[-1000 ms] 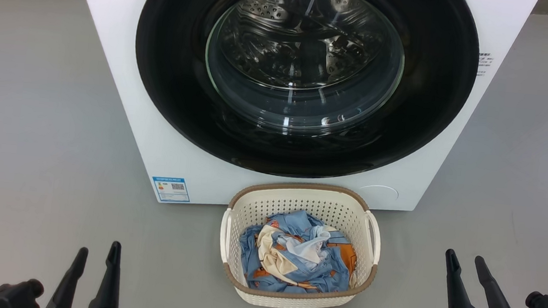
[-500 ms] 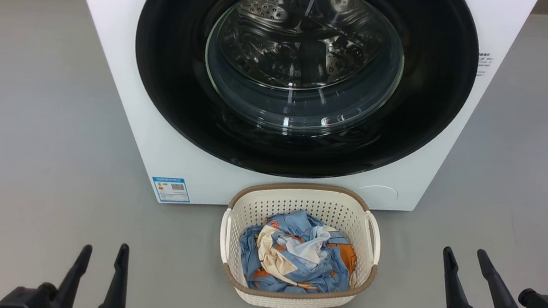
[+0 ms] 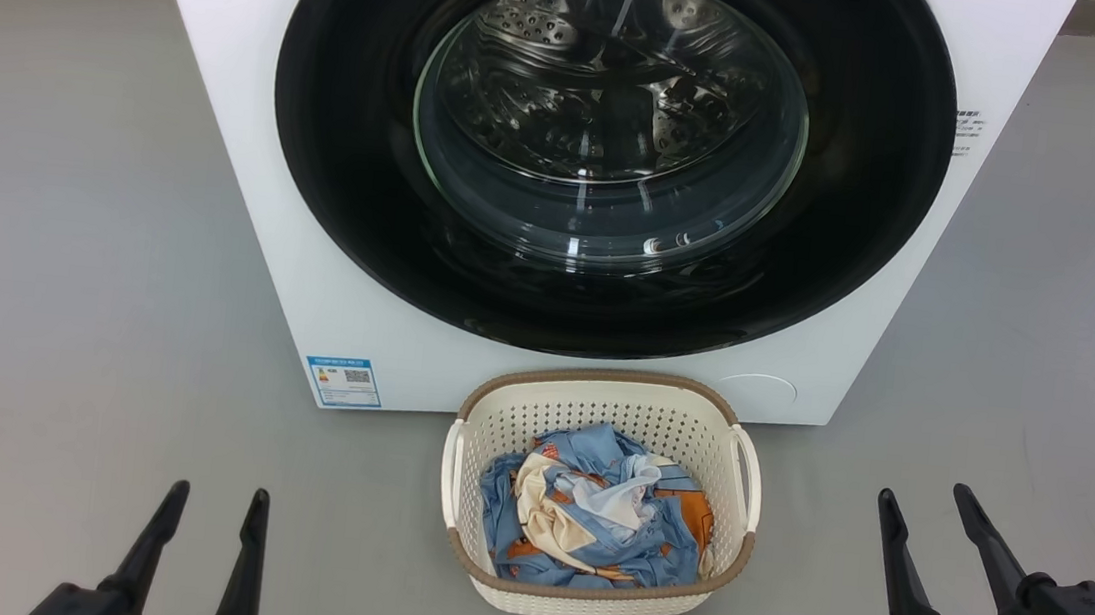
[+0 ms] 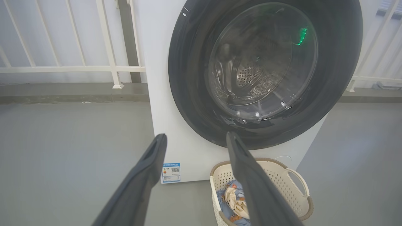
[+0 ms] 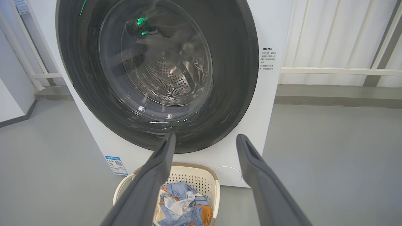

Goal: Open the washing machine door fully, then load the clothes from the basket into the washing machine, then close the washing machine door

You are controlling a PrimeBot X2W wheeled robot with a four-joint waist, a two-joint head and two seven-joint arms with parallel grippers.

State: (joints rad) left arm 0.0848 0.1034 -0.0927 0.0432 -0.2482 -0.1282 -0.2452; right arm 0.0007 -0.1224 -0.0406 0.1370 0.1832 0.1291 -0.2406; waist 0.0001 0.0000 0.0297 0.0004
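Observation:
The white washing machine (image 3: 226, 96) stands straight ahead, its round black-rimmed door (image 3: 339, 177) shut flat against the front, steel drum visible through the glass. On the floor just before it sits the cream basket (image 3: 486, 583) with the blue, orange and cream clothes (image 3: 587, 522) bunched inside. My left gripper (image 3: 220, 497) is open low at the left of the basket, empty. On the basket's right my right gripper (image 3: 923, 494) is open and empty too. The door (image 4: 188, 94) and basket (image 4: 298, 191) appear beyond the left gripper's fingers (image 4: 147, 166); the door (image 5: 238, 78) and clothes (image 5: 179, 204) beyond the right gripper's fingers (image 5: 254, 163).
Grey floor spreads on both sides of the machine. White railings (image 4: 78, 67) and a low kerb run behind it on the left, pale panels (image 5: 339, 70) on the right. A blue label sticker (image 3: 342, 381) marks the machine's lower left corner.
Both grippers have shifted slightly inward toward the basket, the left one rising a little. The head view has nudged a little. Door and basket stay put.

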